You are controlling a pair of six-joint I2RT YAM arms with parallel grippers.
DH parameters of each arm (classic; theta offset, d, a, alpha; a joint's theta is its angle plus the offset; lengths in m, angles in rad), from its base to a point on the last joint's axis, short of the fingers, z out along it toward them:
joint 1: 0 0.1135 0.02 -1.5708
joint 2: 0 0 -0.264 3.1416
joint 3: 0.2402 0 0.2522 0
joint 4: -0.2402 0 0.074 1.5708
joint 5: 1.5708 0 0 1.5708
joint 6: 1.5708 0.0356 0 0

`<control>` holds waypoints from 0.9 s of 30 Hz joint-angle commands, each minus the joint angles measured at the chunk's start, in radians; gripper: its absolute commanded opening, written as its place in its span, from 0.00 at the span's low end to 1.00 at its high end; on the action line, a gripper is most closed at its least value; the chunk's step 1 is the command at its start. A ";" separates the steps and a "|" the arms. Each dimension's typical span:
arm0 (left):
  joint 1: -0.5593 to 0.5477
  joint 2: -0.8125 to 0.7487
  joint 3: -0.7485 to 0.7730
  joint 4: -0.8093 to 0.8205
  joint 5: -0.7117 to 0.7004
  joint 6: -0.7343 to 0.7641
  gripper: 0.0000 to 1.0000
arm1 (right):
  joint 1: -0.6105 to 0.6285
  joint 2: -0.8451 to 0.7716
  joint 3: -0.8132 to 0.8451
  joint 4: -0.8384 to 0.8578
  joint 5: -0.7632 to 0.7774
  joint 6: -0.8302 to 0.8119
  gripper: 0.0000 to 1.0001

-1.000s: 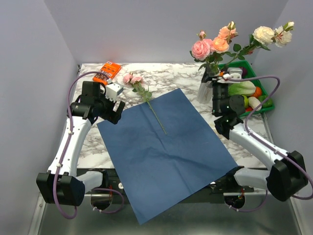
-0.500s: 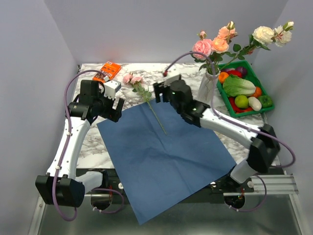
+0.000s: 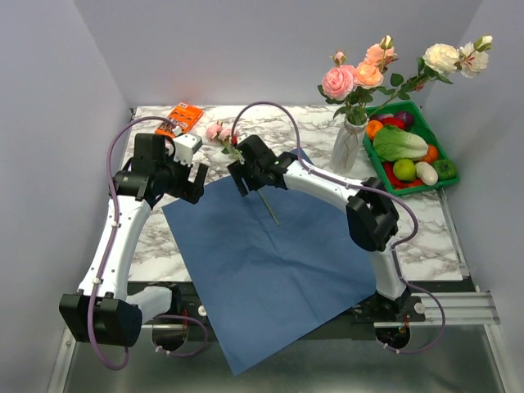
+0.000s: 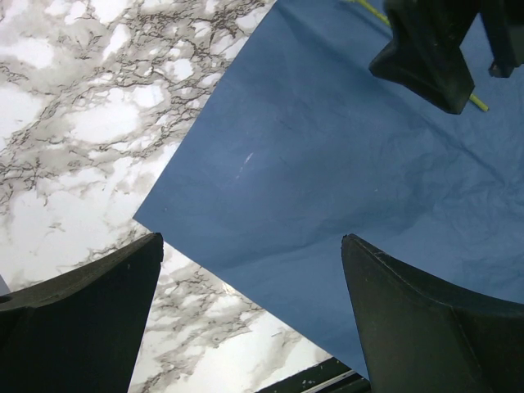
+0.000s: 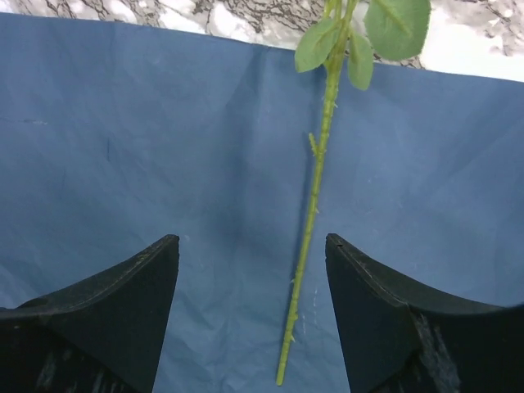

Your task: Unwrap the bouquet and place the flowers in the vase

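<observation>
The bouquet's blue paper (image 3: 270,254) lies spread flat on the marble table. One flower with pink blooms (image 3: 219,131) lies across the paper's far edge. Its thin green stem (image 5: 315,205) runs between the fingers of my right gripper (image 5: 250,239), nearer the right one. That right gripper (image 3: 248,178) hovers open just above the stem without touching it. The whitish vase (image 3: 346,147) stands at the back right with several pink and cream flowers (image 3: 360,75) in it. My left gripper (image 3: 195,184) hangs wide open over the paper's left corner (image 4: 135,219), with nothing between its fingers.
A green tray (image 3: 446,160) of toy vegetables sits right of the vase. An orange packet (image 3: 180,119) lies at the back left. The paper's near corner hangs over the table's front edge. My right gripper's dark fingers (image 4: 434,49) show in the left wrist view.
My right arm has swung from the vase across to the left and now hangs over the lying flower's stem. The left arm has barely moved.
</observation>
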 commanded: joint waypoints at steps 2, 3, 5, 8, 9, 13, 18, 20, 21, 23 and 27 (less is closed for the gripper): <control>0.007 -0.027 0.008 -0.001 0.023 0.009 0.99 | -0.003 0.087 0.117 -0.122 -0.047 0.019 0.76; 0.007 -0.027 0.006 -0.001 0.025 0.010 0.99 | -0.004 0.098 0.127 -0.127 -0.057 0.020 0.75; 0.007 -0.030 0.003 -0.003 0.026 0.016 0.99 | -0.013 0.132 0.140 -0.136 -0.070 0.032 0.72; 0.007 -0.034 -0.001 -0.004 0.028 0.022 0.99 | -0.030 0.161 0.163 -0.159 -0.079 0.051 0.70; 0.007 -0.036 -0.003 -0.004 0.028 0.024 0.99 | -0.033 0.161 0.161 -0.160 -0.076 0.055 0.69; 0.007 -0.033 -0.004 -0.001 0.025 0.030 0.99 | -0.067 0.176 0.175 -0.162 -0.083 0.063 0.68; 0.007 -0.019 -0.006 0.005 0.029 0.030 0.99 | -0.090 0.224 0.226 -0.202 -0.096 0.054 0.65; 0.007 -0.016 -0.006 0.008 0.028 0.032 0.99 | -0.092 0.241 0.248 -0.214 -0.102 0.045 0.65; 0.007 -0.014 -0.004 0.008 0.029 0.033 0.99 | -0.092 0.253 0.255 -0.222 -0.106 0.043 0.65; 0.007 -0.008 -0.004 0.009 0.029 0.033 0.99 | -0.093 0.262 0.259 -0.223 -0.111 0.040 0.64; 0.007 -0.002 -0.004 0.012 0.029 0.036 0.99 | -0.092 0.290 0.281 -0.229 -0.116 0.037 0.61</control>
